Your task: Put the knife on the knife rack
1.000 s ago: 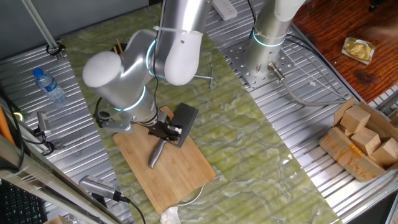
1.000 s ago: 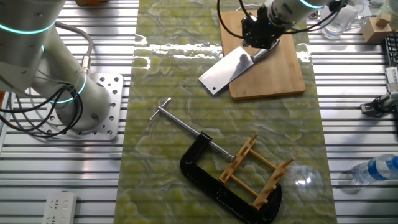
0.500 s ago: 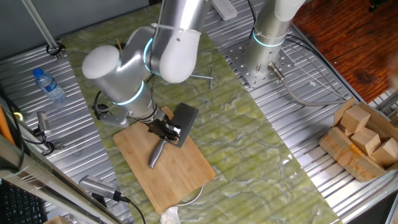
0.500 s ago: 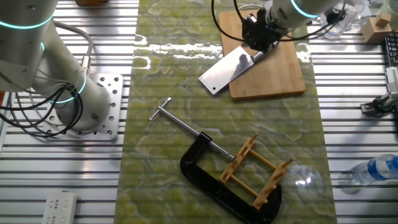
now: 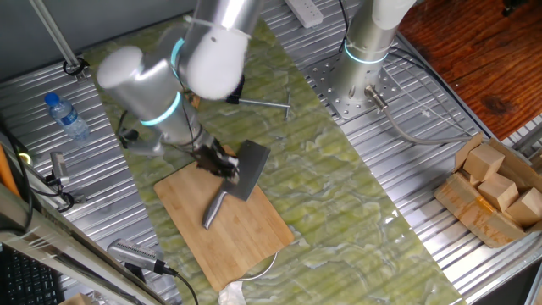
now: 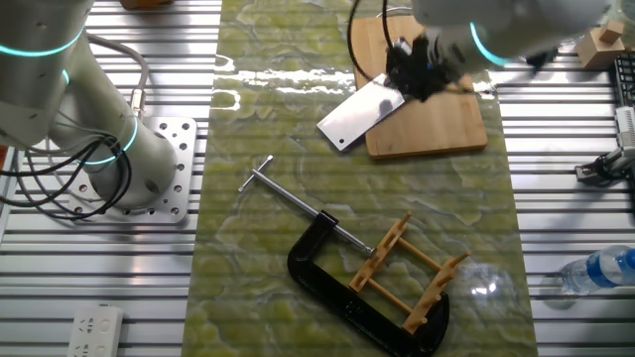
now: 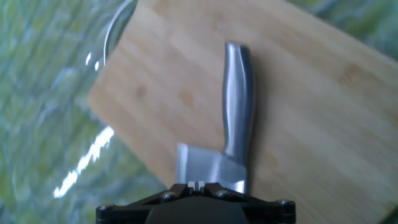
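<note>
Your gripper (image 5: 222, 163) is at, but not holding, the cleaver (image 5: 235, 176) mid-frame where heavy, slick blade meets handle.

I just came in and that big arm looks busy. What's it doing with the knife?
The robot arm has its pincer down at the cleaver, right where the blade meets the handle. The cleaver lies on the bamboo cutting board, its blade poking over the edge onto the green mat. The pincer isn't gripping it. The wooden knife rack sits farther along the mat, held in a black C-clamp, with no knife on it.
</note>
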You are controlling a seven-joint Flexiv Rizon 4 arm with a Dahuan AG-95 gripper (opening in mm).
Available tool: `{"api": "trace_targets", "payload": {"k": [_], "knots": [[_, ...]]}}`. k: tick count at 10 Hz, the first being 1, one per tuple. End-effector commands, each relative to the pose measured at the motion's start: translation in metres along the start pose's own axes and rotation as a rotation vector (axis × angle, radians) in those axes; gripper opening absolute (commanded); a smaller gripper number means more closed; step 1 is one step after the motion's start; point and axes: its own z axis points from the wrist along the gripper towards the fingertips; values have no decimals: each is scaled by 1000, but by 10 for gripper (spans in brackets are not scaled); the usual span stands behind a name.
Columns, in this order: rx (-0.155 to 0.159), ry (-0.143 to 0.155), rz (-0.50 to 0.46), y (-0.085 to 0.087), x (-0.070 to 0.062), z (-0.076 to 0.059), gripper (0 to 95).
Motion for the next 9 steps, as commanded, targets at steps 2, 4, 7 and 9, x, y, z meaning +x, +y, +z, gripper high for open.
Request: {"api": "trace_targets", "payload": {"k": [2, 4, 7, 9], "knots": [[11, 32, -64, -20, 42, 3, 0], [12, 45, -72, -27, 60, 0, 0], [3, 56, -44, -28, 62, 0, 0], [18, 75, -13, -28, 62, 0, 0]]}}
